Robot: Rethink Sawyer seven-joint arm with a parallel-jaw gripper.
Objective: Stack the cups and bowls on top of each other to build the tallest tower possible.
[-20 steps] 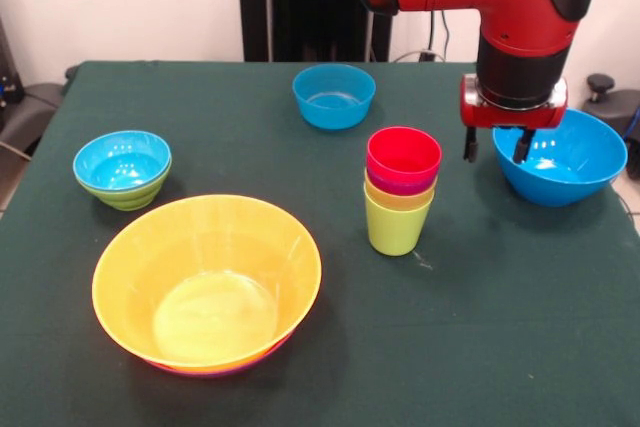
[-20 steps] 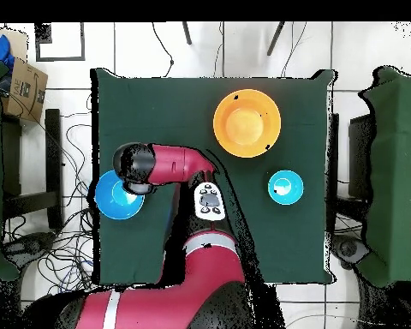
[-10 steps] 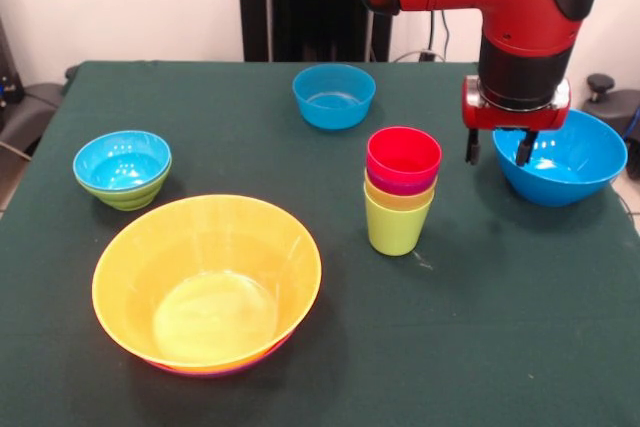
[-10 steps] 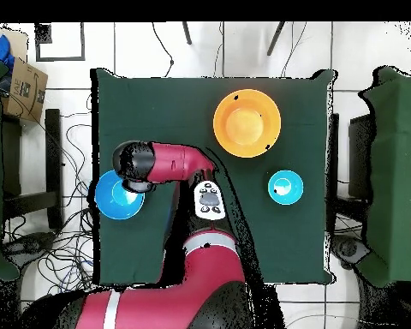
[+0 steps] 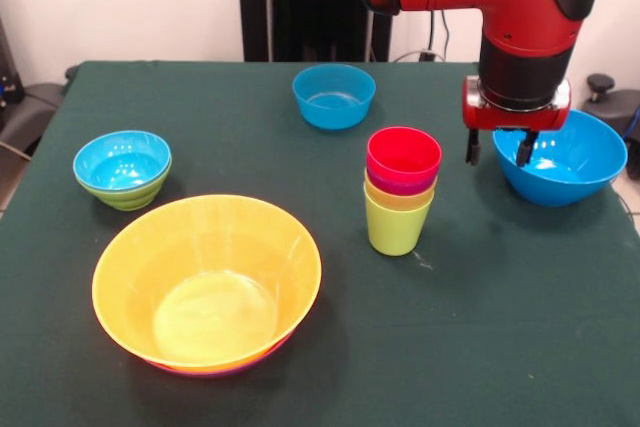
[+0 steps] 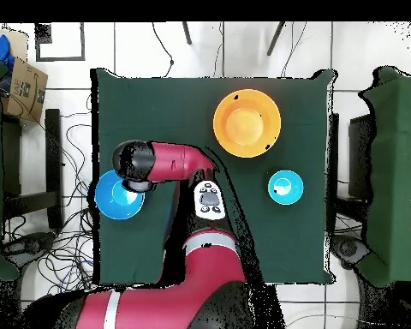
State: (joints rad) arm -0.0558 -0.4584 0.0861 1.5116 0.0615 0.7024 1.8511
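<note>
The tower [image 5: 401, 192] stands mid-table: lime green cup lowest, then yellow, purple and red [image 5: 403, 156] on top. My gripper [image 5: 497, 153] hangs open and empty just right of it. One finger [image 5: 470, 147] is outside the near-left rim of the large blue bowl [image 5: 565, 162], the other is over its inside. The large yellow-orange bowl [image 5: 207, 282] sits at the front left on the purple bowl, which shows only as a sliver [image 5: 232, 368]. A small blue bowl [image 5: 333, 95] stands at the back. Another small blue bowl [image 5: 122, 159] sits in the small green bowl [image 5: 130, 197]. In the overhead view the arm [image 6: 162, 163] hides the gripper and the cups.
The overhead view shows the large blue bowl [image 6: 115, 197] near the table's left edge, the yellow-orange bowl [image 6: 247, 122] at the far side and the small blue bowl [image 6: 285, 186] at the right. A cardboard box [image 6: 20, 86] lies off the table at the upper left.
My gripper has shifted a few pixels towards the large blue bowl. The cups and bowls have not moved.
</note>
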